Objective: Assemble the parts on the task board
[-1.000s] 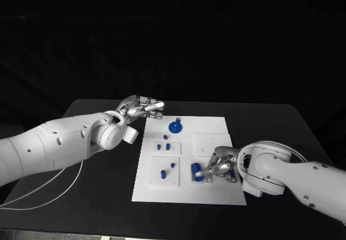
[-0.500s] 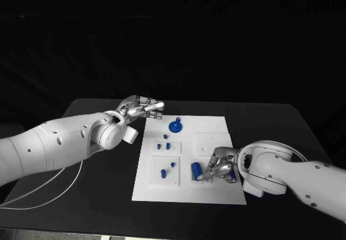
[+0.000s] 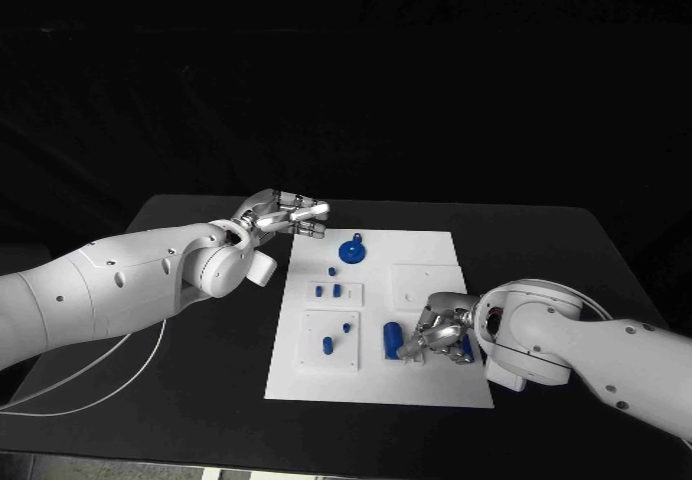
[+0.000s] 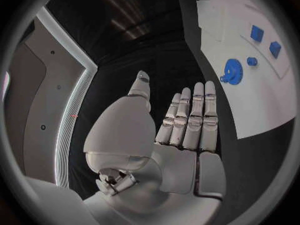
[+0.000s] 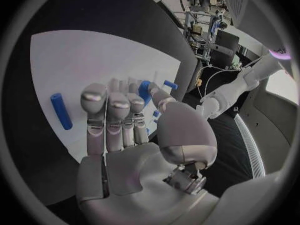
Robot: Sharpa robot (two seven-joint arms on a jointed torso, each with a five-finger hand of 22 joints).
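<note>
Drawn back from blue cylinder [image 3: 392, 340] on task board [image 3: 433, 250]: right hand [image 3: 443, 335], fingers curled, holding nothing. Left hand [image 3: 283, 214] empty off board's corner, probably waiting.

white task board [image 3: 433, 385], blue parts [image 3: 351, 250], black table [image 3: 202, 300]

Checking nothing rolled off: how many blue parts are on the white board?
8 visible: gear, small piece below it, two blocks, two on the near-left plate, and a cylinder on each side of the right hand, which may hide more.
</note>
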